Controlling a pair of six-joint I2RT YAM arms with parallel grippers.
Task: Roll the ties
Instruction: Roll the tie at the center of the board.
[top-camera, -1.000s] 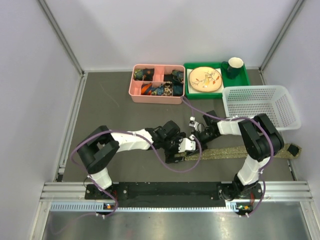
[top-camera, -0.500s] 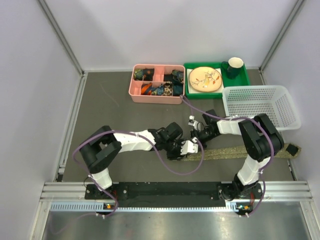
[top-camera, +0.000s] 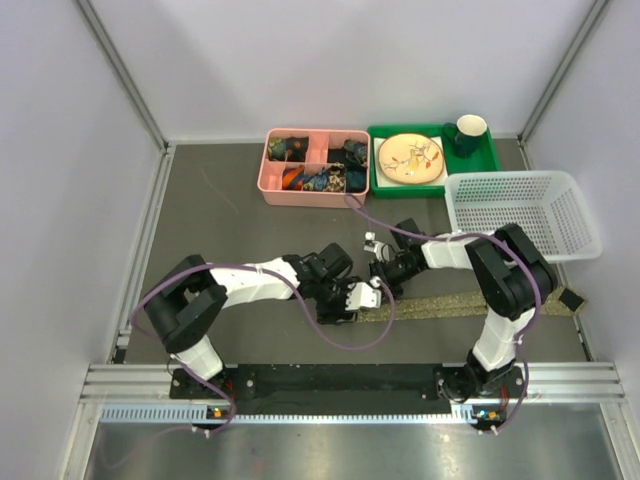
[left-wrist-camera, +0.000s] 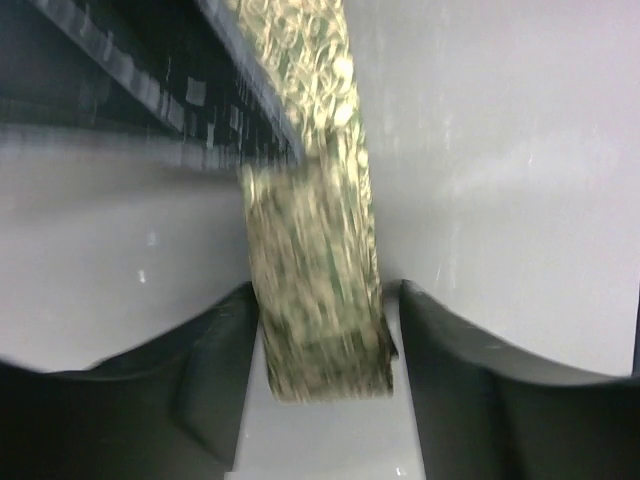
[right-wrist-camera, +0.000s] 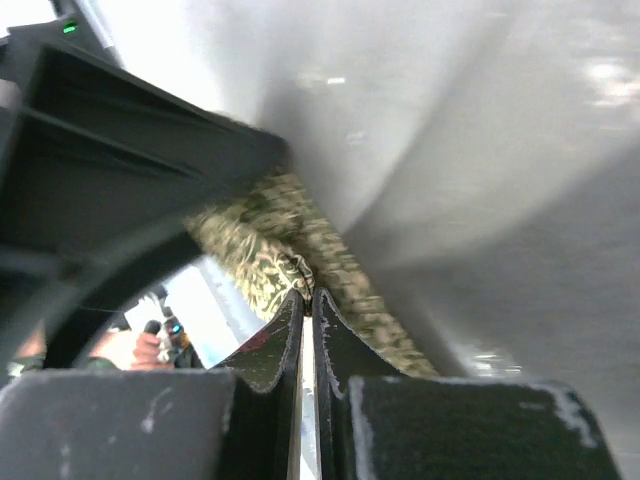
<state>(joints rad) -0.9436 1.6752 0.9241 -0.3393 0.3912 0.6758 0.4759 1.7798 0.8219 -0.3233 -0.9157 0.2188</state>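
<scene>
The olive-tan speckled tie (top-camera: 470, 303) lies flat along the near part of the table, running right from both grippers. My left gripper (top-camera: 352, 297) is open around its folded left end. In the left wrist view that end (left-wrist-camera: 318, 330) sits between the two dark fingers of the left gripper (left-wrist-camera: 325, 300), filling the gap. My right gripper (top-camera: 385, 275) reaches in from the right, just beside the left one. In the right wrist view, the right gripper (right-wrist-camera: 308, 295) has its jaws nearly together, pinching an edge of the bunched tie fabric (right-wrist-camera: 250, 250).
A pink divided box (top-camera: 270, 180) with small items stands at the back centre. A green tray (top-camera: 490, 160) beside it carries a plate (top-camera: 410, 158) and a dark cup (top-camera: 470, 133). A white mesh basket (top-camera: 520, 212) stands at the right.
Both grippers have shifted left together, dragging the tie with them. Its far right end has slid left along the table.
</scene>
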